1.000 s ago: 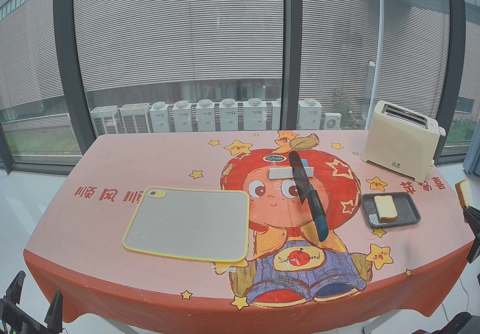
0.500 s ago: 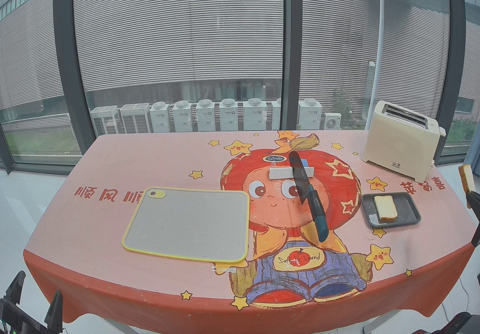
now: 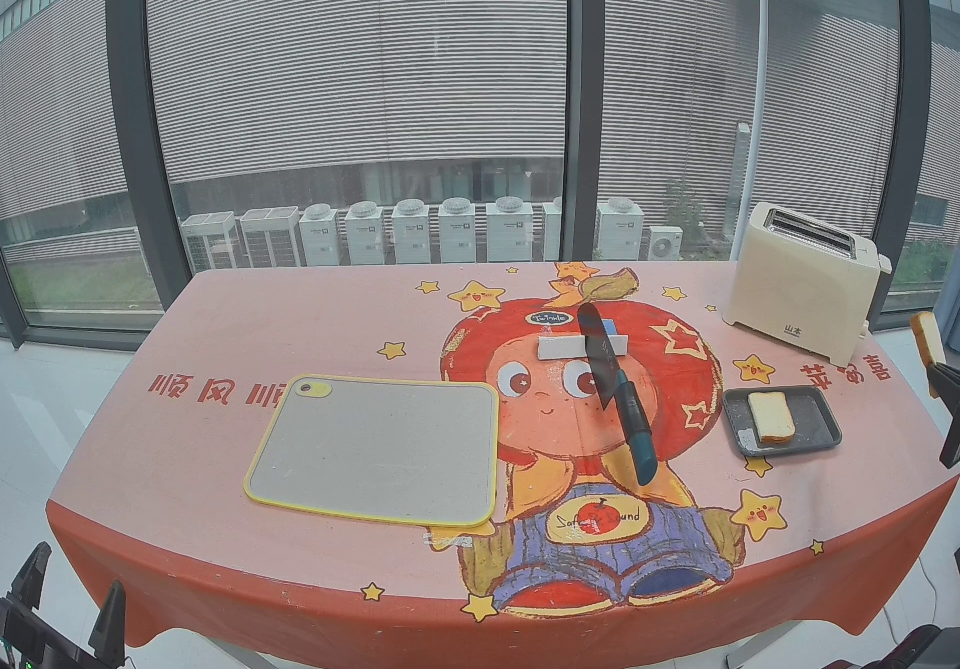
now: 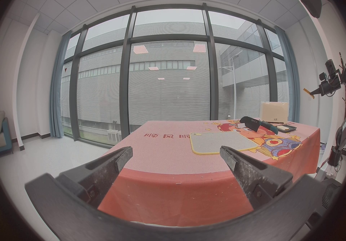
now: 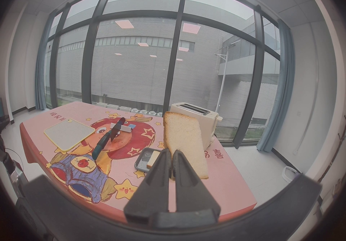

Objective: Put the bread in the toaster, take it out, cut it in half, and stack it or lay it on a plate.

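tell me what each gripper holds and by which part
The right gripper pinches a bread slice by its lower edge; the left gripper holds nothing, jaws open.

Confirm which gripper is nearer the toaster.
Right. The right gripper, shut on a bread slice, is off the table's right edge, close to the toaster; the left gripper sits low, beyond the table's near left corner.

The tablecloth (image 3: pixel 300 331) is matt printed cloth. The toaster (image 3: pixel 803 281) looks like smooth cream plastic with a slight sheen. Beside the toaster, the tray (image 3: pixel 818 421) looks like dull dark metal. The cutting board (image 3: pixel 375 449) is matt grey plastic. The bread slice (image 5: pixel 185 144) has a rough, porous crumb.
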